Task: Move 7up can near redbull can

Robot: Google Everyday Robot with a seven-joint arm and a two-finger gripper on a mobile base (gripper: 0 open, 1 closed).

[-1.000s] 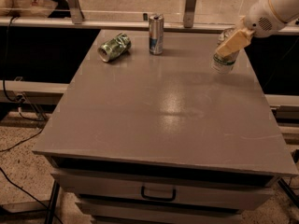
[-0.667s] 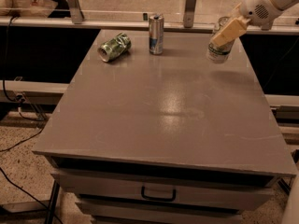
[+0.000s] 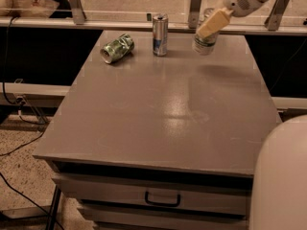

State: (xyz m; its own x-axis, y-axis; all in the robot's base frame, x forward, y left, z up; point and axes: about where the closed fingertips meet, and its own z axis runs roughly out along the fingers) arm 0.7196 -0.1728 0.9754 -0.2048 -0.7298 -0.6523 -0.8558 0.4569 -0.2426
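The hand (image 3: pixel 206 31) hangs over the far edge of the counter (image 3: pixel 168 114), right of the middle, closed on the 7up can (image 3: pixel 205 46), with one pale finger slanting across the can's upper part. The can looks lifted clear of the surface, since its shadow lies on the counter nearer to me and a little to the right.

A second ago the hand and can were closer to the far right corner. They have since slid left along the far edge, so the gap to the redbull can (image 3: pixel 159 35) has shrunk a good deal. The carry looks well along to my eye, with a short leftward stretch and the setting-down left to do.

The redbull can stands upright at the far edge, near the middle, and nothing sits between it and the held can. Beyond it, toward the far left corner, a crushed green can (image 3: pixel 117 48) lies on its side, apart from the path. A rail (image 3: pixel 120 23) runs just behind the far edge, so there is little room to drift backward. The near side of the counter gives plenty of room.
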